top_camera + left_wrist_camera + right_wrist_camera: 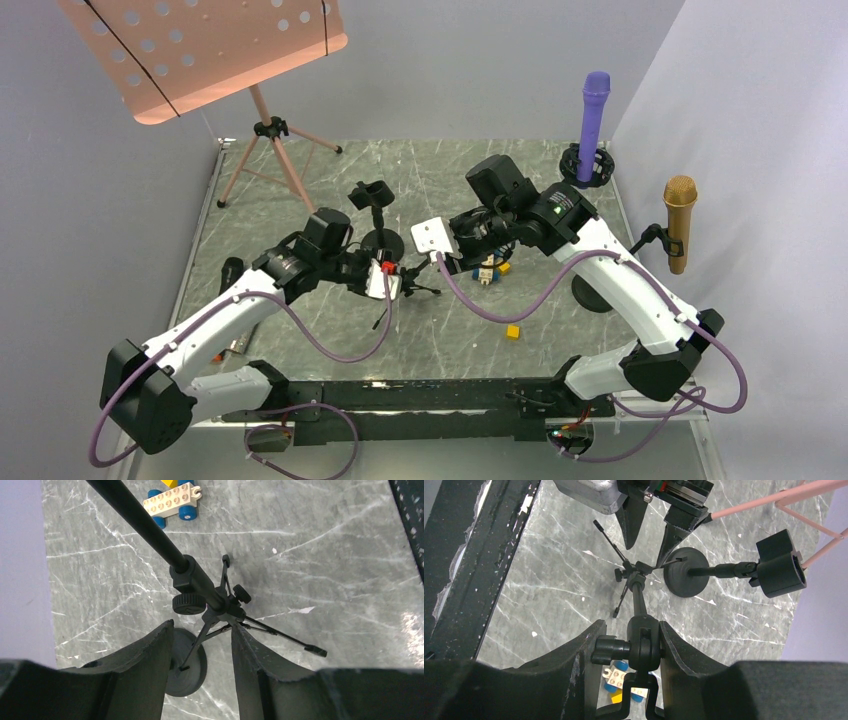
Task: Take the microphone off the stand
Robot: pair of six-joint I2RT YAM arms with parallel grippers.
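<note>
A purple microphone stands upright in a round black holder at the back right. A gold microphone sits in the clip of a stand at the right edge. Neither gripper is near them. At mid-table stands a small black tripod stand. My right gripper is shut on its top swivel joint, with the knob against one finger; the clip below the joint holds nothing. My left gripper is open and low over the tripod's hub, with nothing between its fingers.
A round-base stand with an empty black clip stands just behind the tripod. A pink music stand rises at the back left. A toy brick car and a yellow block lie near the centre.
</note>
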